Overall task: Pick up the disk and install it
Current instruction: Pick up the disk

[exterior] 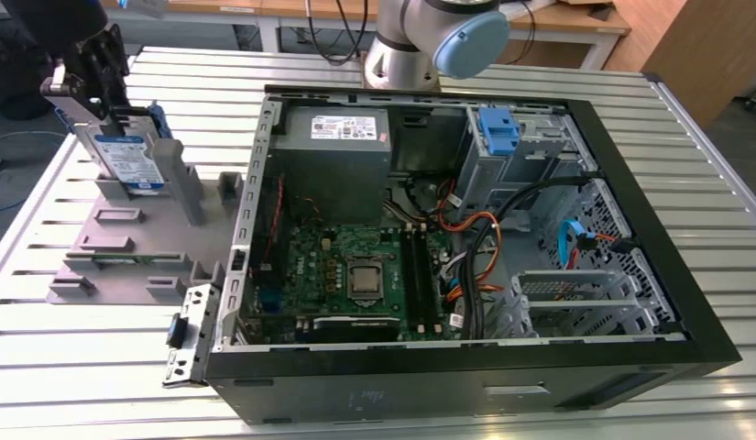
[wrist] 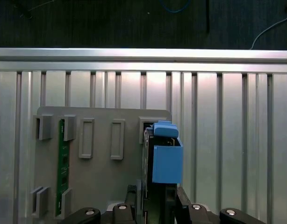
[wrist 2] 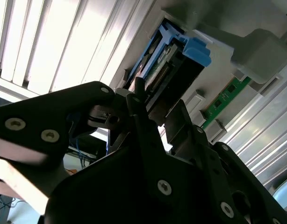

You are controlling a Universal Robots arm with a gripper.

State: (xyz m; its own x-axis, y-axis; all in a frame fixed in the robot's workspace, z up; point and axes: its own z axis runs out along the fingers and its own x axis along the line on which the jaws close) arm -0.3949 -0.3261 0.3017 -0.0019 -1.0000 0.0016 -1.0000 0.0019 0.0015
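The disk (exterior: 127,160) stands on edge over the grey fixture plate (exterior: 133,261) at the exterior view's left. It is silver with a white-and-blue label and sits in a blue carrier. My gripper (exterior: 106,115) comes down on its top edge, with the fingers on either side of it and apparently shut on it. In both wrist views the disk's blue carrier end (wrist: 167,161) (wrist 2: 188,51) sticks out beyond the black fingers (wrist: 134,198) (wrist 2: 139,95). I cannot tell whether its lower edge still rests in the fixture's slot.
An open computer case (exterior: 671,229) lies on the slatted metal table, holding a motherboard (exterior: 353,266), a grey power supply (exterior: 341,137) and a blue bracket (exterior: 500,128) at its drive bay. A green memory stick (wrist: 62,163) sits in the fixture. The arm's base (exterior: 409,46) stands behind the case.
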